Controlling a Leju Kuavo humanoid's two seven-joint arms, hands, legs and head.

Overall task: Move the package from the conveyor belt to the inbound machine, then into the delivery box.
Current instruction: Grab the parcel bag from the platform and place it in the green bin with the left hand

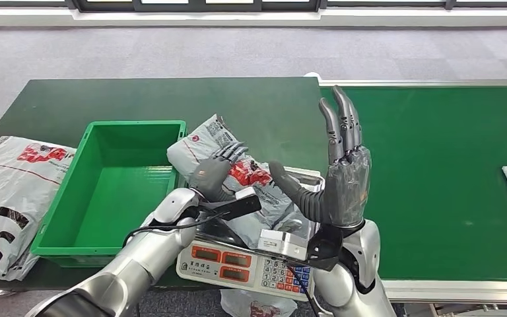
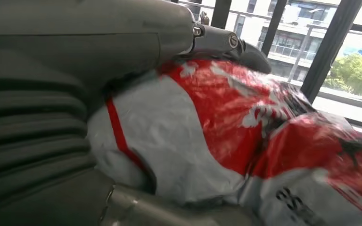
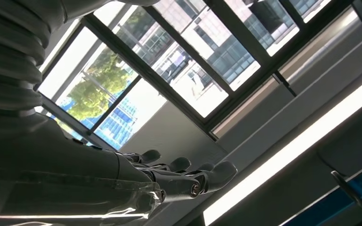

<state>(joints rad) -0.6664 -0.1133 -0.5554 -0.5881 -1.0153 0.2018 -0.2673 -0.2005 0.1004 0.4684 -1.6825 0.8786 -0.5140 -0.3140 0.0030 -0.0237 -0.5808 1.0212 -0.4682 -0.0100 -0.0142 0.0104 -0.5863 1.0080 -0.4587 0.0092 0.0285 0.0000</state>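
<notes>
While the left hand (image 1: 216,173) grips the package (image 1: 237,173) on the scale (image 1: 247,263), lift clear, then swing toward 9 o'clock over the green bin (image 1: 59,241); right hand (image 1: 338,177) is spread, empty.

Left hand (image 1: 216,173) grips the package (image 1: 237,173), fingers curled over it; right hand (image 1: 338,178) beside the package, raised, fingers straight

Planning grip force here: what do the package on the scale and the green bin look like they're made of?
Package: apparently thin, glossy plastic mailer film, grey-white with red print; it wrinkles and shines under the left hand. Green bin: seemingly rigid moulded plastic, smooth with a slight sheen, straight walls and a rolled rim.
</notes>
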